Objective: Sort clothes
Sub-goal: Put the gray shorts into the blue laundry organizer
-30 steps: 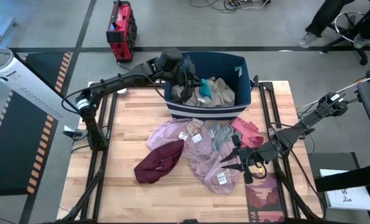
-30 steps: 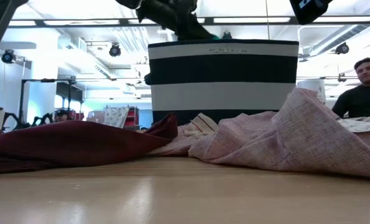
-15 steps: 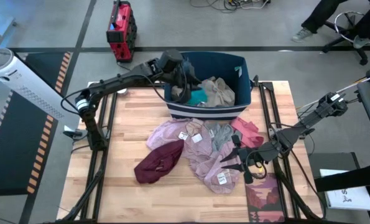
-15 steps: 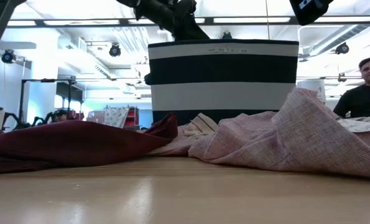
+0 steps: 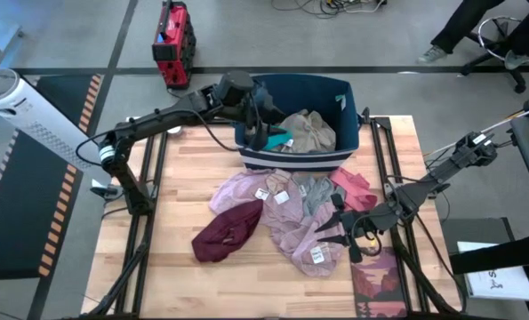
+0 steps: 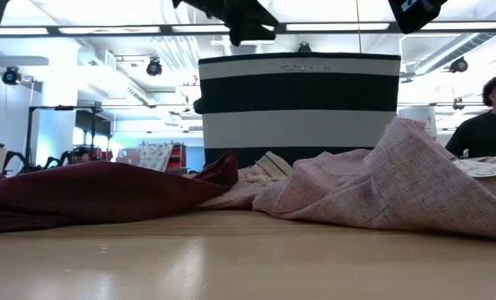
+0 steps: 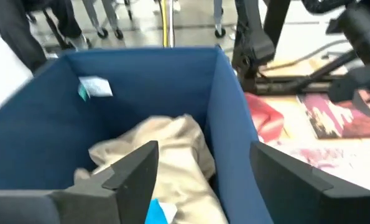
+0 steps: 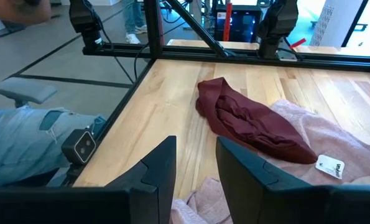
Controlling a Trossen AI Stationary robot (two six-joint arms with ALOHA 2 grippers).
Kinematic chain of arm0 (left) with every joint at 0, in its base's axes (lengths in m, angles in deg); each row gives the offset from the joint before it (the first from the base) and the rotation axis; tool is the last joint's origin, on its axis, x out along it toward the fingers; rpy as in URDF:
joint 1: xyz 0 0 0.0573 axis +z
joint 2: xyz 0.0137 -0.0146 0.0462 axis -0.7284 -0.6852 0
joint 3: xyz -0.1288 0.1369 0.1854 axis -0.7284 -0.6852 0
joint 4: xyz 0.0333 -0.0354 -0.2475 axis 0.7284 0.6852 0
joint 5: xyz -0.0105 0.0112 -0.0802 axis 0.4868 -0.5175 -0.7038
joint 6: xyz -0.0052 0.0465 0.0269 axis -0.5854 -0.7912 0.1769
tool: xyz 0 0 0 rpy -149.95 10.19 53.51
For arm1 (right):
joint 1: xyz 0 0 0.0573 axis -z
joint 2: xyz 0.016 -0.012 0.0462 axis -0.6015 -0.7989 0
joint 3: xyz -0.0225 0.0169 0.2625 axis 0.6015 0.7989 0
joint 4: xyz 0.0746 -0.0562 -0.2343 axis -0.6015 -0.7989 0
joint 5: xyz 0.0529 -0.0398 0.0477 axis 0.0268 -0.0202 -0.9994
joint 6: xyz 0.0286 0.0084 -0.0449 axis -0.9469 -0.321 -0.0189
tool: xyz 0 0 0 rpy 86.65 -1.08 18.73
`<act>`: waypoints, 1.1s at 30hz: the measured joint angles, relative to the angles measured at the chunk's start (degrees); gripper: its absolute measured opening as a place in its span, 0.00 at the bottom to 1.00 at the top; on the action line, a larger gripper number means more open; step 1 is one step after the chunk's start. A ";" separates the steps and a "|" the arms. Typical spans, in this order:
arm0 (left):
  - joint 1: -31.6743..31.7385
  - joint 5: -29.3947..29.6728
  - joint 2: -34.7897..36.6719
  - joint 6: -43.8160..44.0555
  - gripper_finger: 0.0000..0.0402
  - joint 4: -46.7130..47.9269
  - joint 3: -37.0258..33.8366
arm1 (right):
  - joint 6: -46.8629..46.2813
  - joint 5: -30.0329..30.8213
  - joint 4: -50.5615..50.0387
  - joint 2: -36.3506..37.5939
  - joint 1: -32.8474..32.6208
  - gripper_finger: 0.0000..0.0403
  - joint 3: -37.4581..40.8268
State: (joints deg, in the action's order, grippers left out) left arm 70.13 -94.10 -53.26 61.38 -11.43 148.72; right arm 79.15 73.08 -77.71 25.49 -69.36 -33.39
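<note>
High view: left gripper [image 5: 257, 120] hung over dark blue bin [image 5: 340, 89], fingers spread, empty; tan garment [image 5: 310, 130] and teal garment [image 5: 280, 140] lay inside just beside it. Mauve-pink garment [image 5: 295, 227], maroon garment [image 5: 228, 233], grey garment [image 5: 315, 191], coral pink garment [image 5: 353, 187] heaped on table [image 5: 184, 178]; right gripper [image 5: 344, 229] at heap's edge. Low view: maroon and mauve-pink folds slumped before striped bin. Left wrist view: fingers [image 7: 132, 168] parted above tan cloth. Right wrist view: fingers [image 8: 160, 171] narrowly parted, gripping nothing, maroon garment ahead. Judged light, limp; best pinched at raised fold.
</note>
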 joint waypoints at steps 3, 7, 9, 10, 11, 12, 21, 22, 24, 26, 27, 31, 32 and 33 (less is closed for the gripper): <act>-0.28 0.12 0.09 0.00 0.64 3.43 0.00 | -0.25 -0.01 -0.03 0.00 0.00 0.28 0.00; -1.36 0.26 0.50 -1.47 0.64 7.34 0.00 | -0.28 -0.01 -0.04 0.00 0.00 0.31 0.00; -2.36 0.26 1.02 -1.58 0.63 7.49 0.00 | -0.30 -0.75 -0.04 0.00 0.00 0.33 0.00; -2.82 0.26 1.31 -1.78 0.62 7.56 0.00 | -0.32 -1.38 -0.11 0.00 0.00 0.33 0.00; -3.41 0.24 1.71 -2.23 0.61 7.52 0.00 | -0.32 -1.61 -0.25 0.00 0.00 0.34 0.00; -3.96 0.26 2.22 -2.66 0.59 7.52 -0.08 | -0.32 -1.97 -0.48 0.00 0.00 0.34 0.00; -8.36 0.86 7.25 -3.10 0.50 5.38 -1.88 | -1.21 -1.97 -3.62 0.02 0.00 0.30 0.17; -8.90 1.15 7.98 -3.01 0.50 4.79 -2.34 | -0.97 -1.98 -3.70 0.02 0.00 0.29 0.17; -9.92 1.49 9.54 -2.99 0.49 3.50 -3.95 | -0.80 -1.98 -4.02 0.02 0.00 0.28 0.22; -10.92 1.55 11.57 -2.68 0.49 0.72 -6.50 | -0.83 -1.98 -4.41 0.02 0.00 0.27 0.22; -11.34 1.55 12.71 -2.48 0.49 -0.54 -8.09 | -0.92 -2.00 -4.51 0.02 0.00 0.27 0.24; -13.14 3.12 18.80 -0.64 0.50 -7.95 -16.82 | -2.37 -2.61 -5.32 0.02 0.00 0.29 0.24; -13.63 4.10 20.50 -0.10 0.50 -9.56 -19.51 | -3.15 -2.62 -6.31 0.09 0.00 0.30 0.24; -14.17 4.66 22.23 0.47 0.51 -11.28 -22.39 | -3.86 -2.62 -7.54 0.18 -0.02 0.32 0.26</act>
State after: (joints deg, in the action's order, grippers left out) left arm 55.96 -89.44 -31.03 61.85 -22.71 126.33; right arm 75.29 70.46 -85.25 25.68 -69.38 -33.13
